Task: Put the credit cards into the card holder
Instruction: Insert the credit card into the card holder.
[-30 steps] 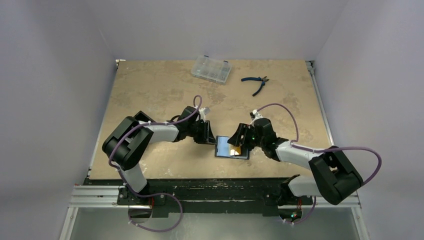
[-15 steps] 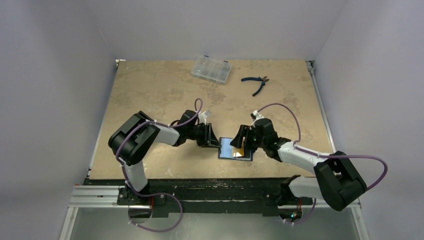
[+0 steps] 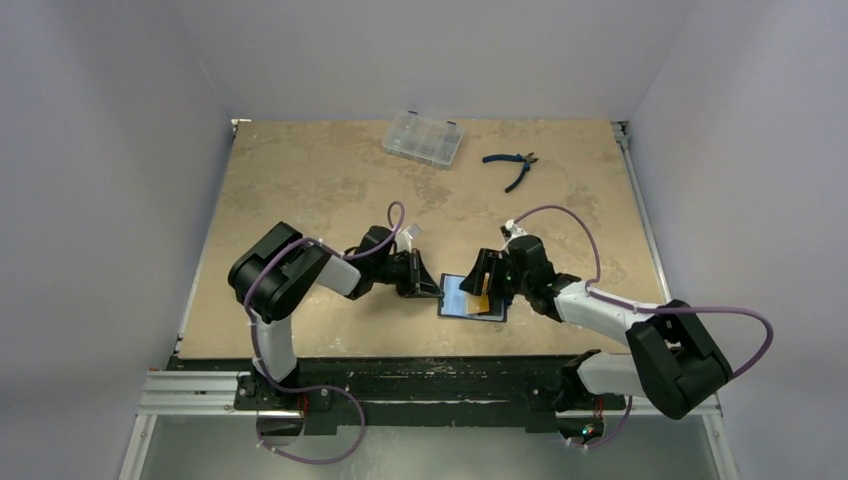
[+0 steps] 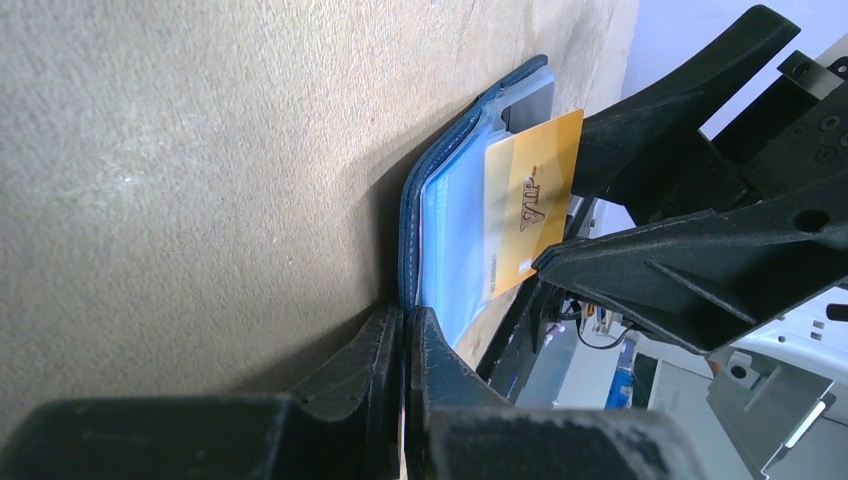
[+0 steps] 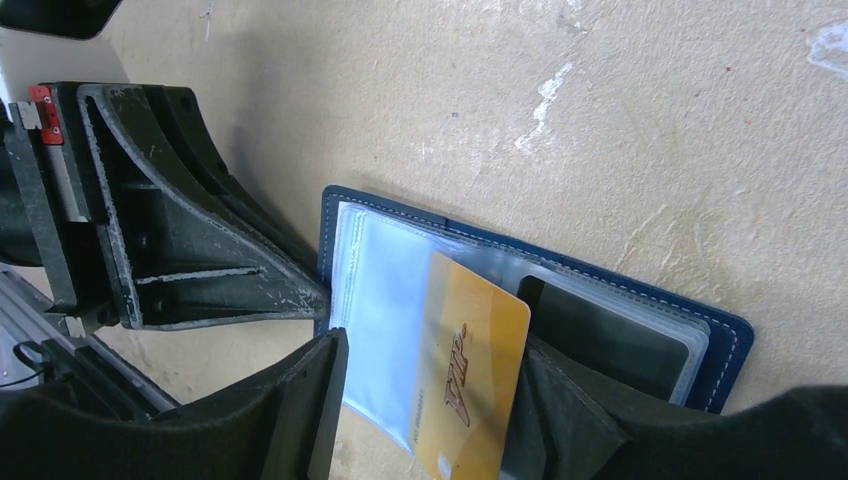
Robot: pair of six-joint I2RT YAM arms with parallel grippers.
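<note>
The navy card holder (image 3: 452,296) (image 5: 722,342) lies open on the table, its clear sleeves up. A gold credit card (image 3: 479,302) (image 4: 532,195) (image 5: 482,365) stands tilted over the fold, its left edge just under the left sleeve. A dark card (image 5: 600,338) sits in the right sleeve. My right gripper (image 3: 481,290) (image 5: 430,400) is open astride the gold card. One finger (image 5: 560,410) touches the card's raised edge and the other is by the sleeve's outer edge. My left gripper (image 3: 433,290) (image 4: 403,325) is shut, its tips against the holder's left edge (image 4: 408,230).
A clear compartment case (image 3: 422,138) and blue-handled pliers (image 3: 512,166) lie at the back of the table. The metal rail (image 3: 430,392) with both arm bases runs along the near edge. Walls close in on three sides.
The left jaws have closed at the holder's edge. The holder and the left gripper have crept a little to the right, and the left arm's elbow has drawn in.
</note>
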